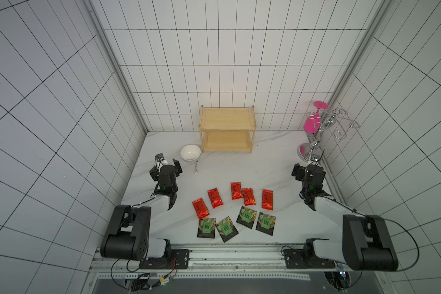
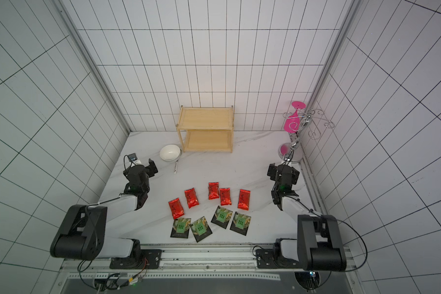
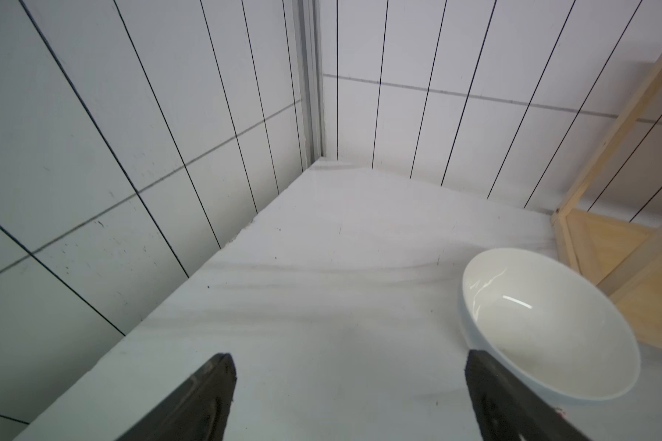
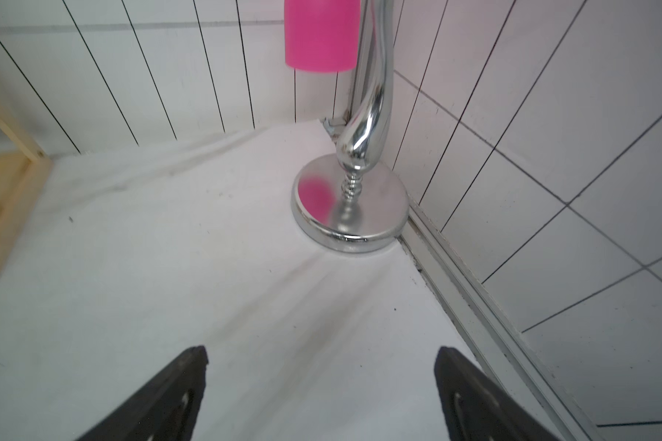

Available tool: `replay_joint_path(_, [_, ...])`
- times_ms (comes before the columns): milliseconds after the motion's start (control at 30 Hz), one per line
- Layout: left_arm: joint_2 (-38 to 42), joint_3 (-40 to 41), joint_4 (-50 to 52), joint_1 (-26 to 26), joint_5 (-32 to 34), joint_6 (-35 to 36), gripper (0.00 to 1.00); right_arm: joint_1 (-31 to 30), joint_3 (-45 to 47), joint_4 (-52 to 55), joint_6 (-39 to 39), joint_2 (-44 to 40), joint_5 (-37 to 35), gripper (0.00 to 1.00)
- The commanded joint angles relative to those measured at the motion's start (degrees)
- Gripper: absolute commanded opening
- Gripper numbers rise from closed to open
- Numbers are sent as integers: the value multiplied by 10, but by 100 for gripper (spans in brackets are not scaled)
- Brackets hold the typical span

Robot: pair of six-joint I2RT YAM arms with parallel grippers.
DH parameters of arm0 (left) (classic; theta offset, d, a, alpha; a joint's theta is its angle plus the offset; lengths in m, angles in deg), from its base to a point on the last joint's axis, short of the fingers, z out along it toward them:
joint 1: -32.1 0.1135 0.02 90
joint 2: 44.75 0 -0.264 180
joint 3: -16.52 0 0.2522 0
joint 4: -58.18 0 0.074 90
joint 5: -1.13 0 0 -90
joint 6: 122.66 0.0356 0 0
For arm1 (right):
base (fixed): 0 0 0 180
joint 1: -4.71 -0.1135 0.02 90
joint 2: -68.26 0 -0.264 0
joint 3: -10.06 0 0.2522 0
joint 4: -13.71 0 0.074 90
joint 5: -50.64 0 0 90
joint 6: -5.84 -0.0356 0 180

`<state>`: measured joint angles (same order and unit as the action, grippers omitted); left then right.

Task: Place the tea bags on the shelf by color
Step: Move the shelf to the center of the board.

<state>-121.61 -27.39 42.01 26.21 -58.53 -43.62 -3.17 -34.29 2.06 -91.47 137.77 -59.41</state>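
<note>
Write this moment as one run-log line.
left gripper open, empty | right gripper open, empty | tea bags on table | shelf empty

1. Your left pincer (image 3: 348, 361) is spread wide, and only bare worktop (image 3: 322, 267) shows between its two dark fingers (image 3: 211, 385).
2. A white bowl (image 3: 547, 328) sits upright on the worktop. One fingertip overlaps its rim in the picture, and you cannot tell whether they touch.
3. Just beyond the bowl stands the wooden shelf (image 3: 604, 244), with its lower board and a slim post in view, by the worktop's back edge.
4. Ahead of you, two tiled walls (image 3: 92, 152) meet at the worktop's corner, and a metal strip (image 3: 310, 76) runs up the joint.
</note>
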Motion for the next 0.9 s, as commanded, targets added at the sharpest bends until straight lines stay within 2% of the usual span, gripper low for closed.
replay_joint_path(0, [35, -92, 151, -18, 79, -108, 98, -35, -87, 127, -79, -51, -39, 92])
replay_joint_path(67, [18, -177, 247, -22, 55, -160, 98, -58, -145, 159, -84, -30, -26, 92])
replay_joint_path(167, [-35, -291, 321, -26, -2, -196, 98, -70, -246, 203, -118, 42, 29, 90])
replay_joint_path(367, [-164, -491, 393, -30, -144, -153, 98, -70, -482, 326, -129, 203, 159, 89])
replay_joint_path(433, [-202, -537, 394, -28, -207, -141, 98, -67, -528, 333, -128, 242, 207, 89])
replay_joint_path(533, [-261, -609, 400, -26, -293, -135, 98, -57, -601, 337, -142, 303, 316, 88])
replay_joint_path(633, [-320, -688, 431, -22, -346, -132, 98, -57, -683, 348, -169, 366, 407, 83])
replay_joint_path(733, [-364, -738, 450, -9, -396, -147, 98, -61, -756, 369, -187, 429, 451, 80])
replay_joint_path(867, [-399, -756, 434, 2, -456, -174, 97, -66, -807, 365, -212, 489, 489, 75])
